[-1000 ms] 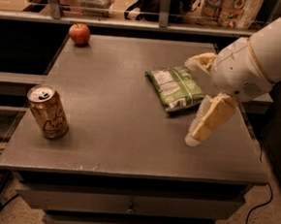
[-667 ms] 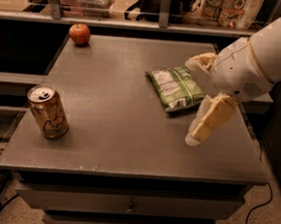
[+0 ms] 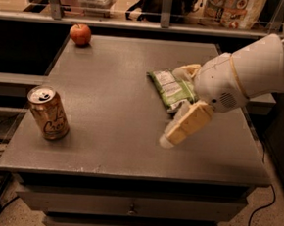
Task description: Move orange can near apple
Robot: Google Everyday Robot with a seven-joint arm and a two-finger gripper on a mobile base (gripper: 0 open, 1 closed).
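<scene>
The orange can (image 3: pixel 48 114) stands upright at the front left of the grey table (image 3: pixel 113 103), silver top up. The red apple (image 3: pixel 80 34) sits at the table's far left corner, well away from the can. My gripper (image 3: pixel 173 107) hangs over the right-middle of the table, far to the right of the can. Its cream fingers (image 3: pixel 187 126) are spread open and hold nothing. One finger points down to the table surface and the other lies by the chip bag.
A flat green chip bag (image 3: pixel 172 89) lies on the right part of the table, partly under my gripper. My white arm (image 3: pixel 255 72) comes in from the right. A shelf with boxes and bags runs behind the table. Cables lie on the floor at left.
My gripper and arm have moved a little to the left, over the chip bag's near end. The can, apple and bag have not moved.
</scene>
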